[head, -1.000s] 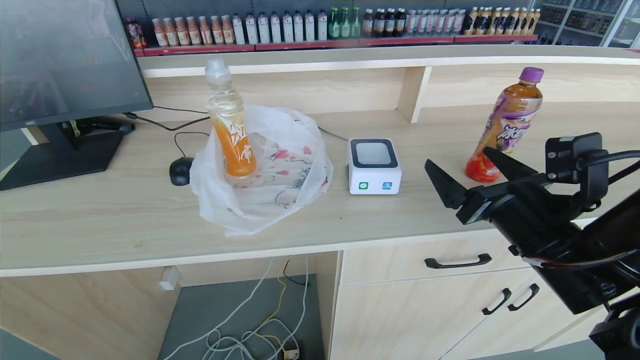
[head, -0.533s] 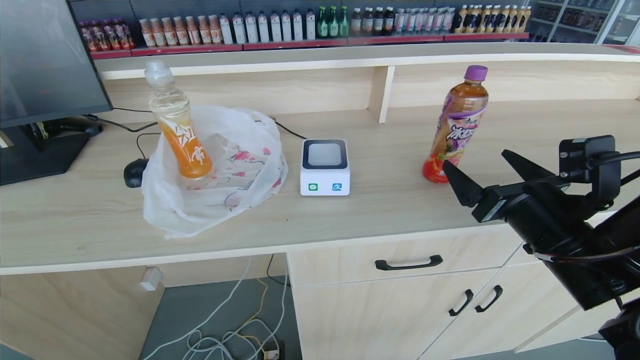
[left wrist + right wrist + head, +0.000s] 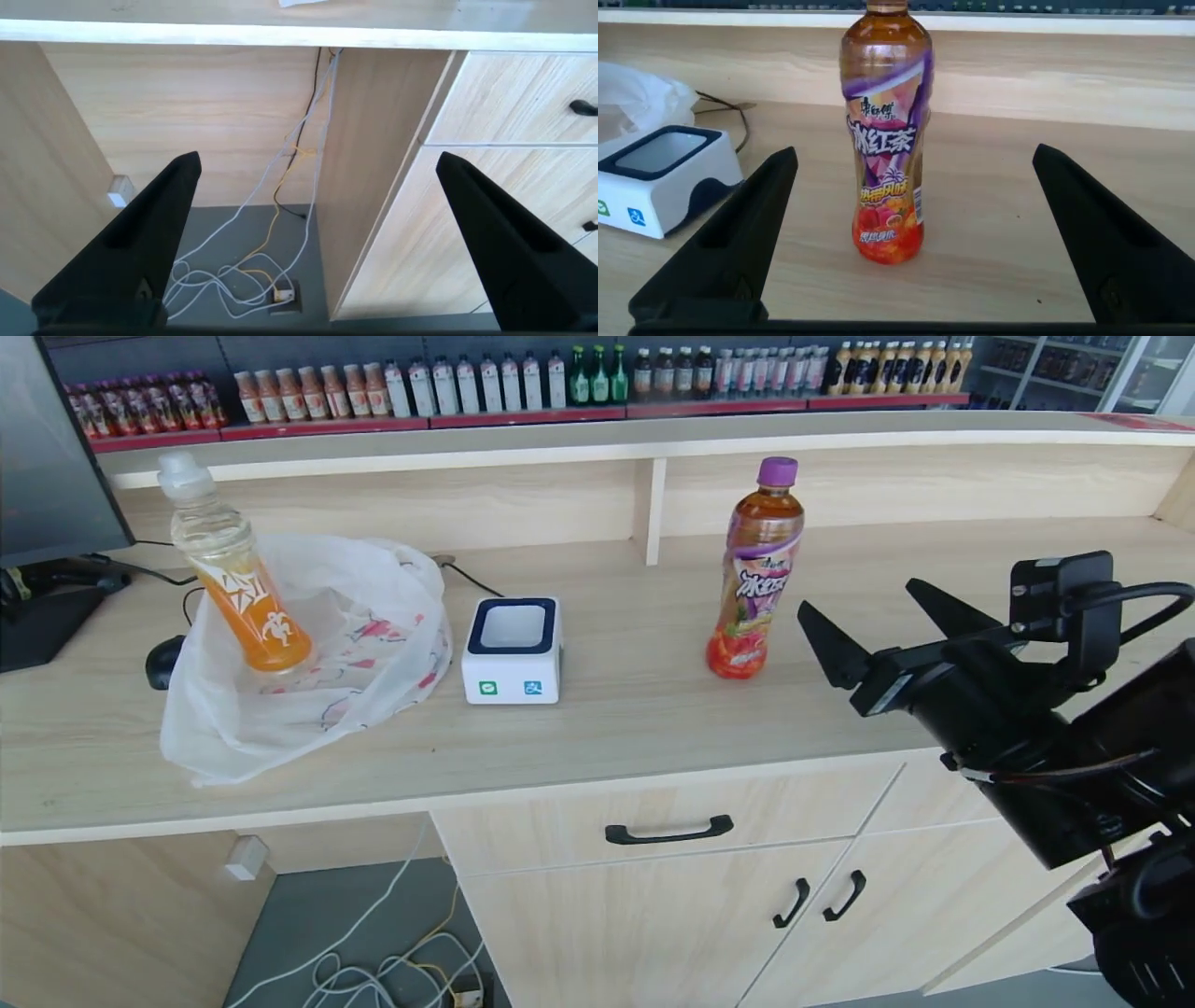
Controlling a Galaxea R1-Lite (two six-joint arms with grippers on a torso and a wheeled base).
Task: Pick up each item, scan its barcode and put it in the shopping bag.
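Head view first: the tea bottle [image 3: 756, 569] stands upright on the table [image 3: 635, 719], right of the scanner [image 3: 512, 649]; the right gripper [image 3: 857, 597] hangs near it on the robot's right, fingers [image 3: 831, 649] spread wide, nothing held; far left, an orange bottle [image 3: 233, 579] stands in the shopping bag [image 3: 308, 681], so the tea looks like the next pick.

Left wrist view: the left gripper [image 3: 318, 163] sits low, fingers apart and empty, facing cables [image 3: 280, 233] under the table.

Right wrist view: the bottle is framed between the spread fingers but well ahead of them; best to drive straight in, keep it centred, close on the labelled middle without tipping it; the barcode is only partly visible at the label's right edge, so expect to turn it toward the scanner.
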